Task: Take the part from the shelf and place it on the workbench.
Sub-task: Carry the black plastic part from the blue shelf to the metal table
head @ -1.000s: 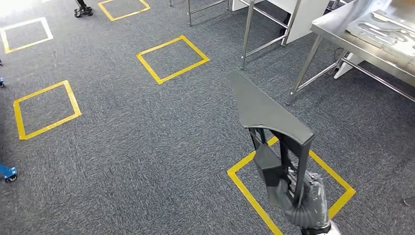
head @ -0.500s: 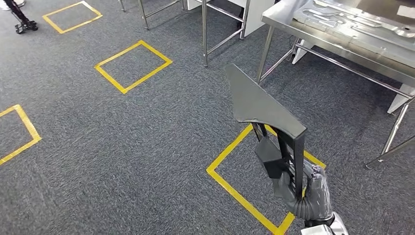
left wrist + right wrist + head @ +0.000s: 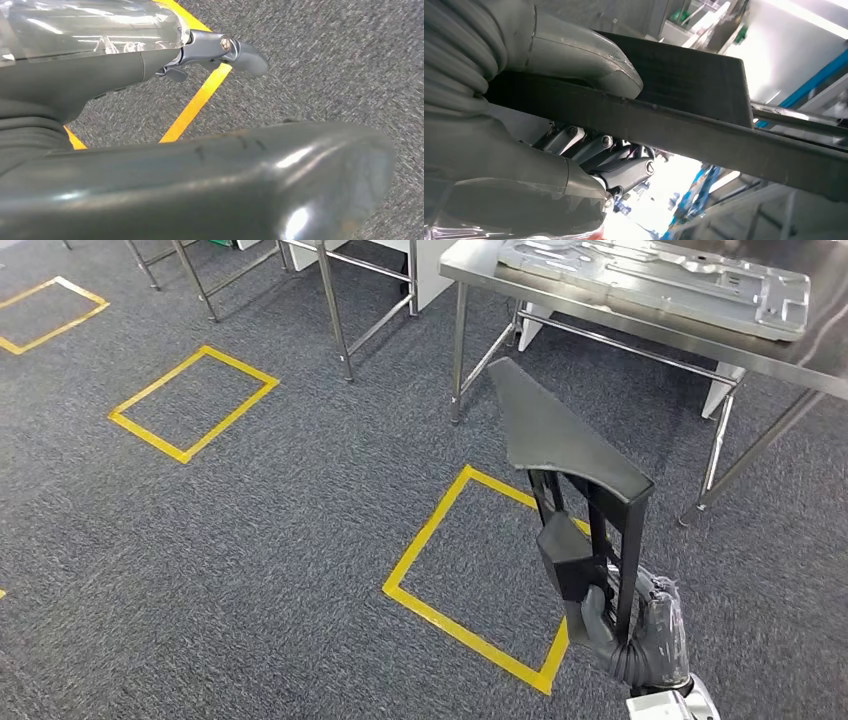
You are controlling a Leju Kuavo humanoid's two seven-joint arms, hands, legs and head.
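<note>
Head view: right hand [image 3: 640, 630] gripping part [image 3: 565, 445]

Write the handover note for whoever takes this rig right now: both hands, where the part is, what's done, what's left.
Right hand: grips the dark part by its lower frame, carried upright over the grey carpet.
Left hand: holds nothing, hanging above the carpet beside a yellow tape line.
Workbench: steel table ahead and to the right, a metal panel lying on it.
Done: part is off the shelf and in hand.
Left: close in on the workbench, set the part on a bare stretch of its top, release.
</note>
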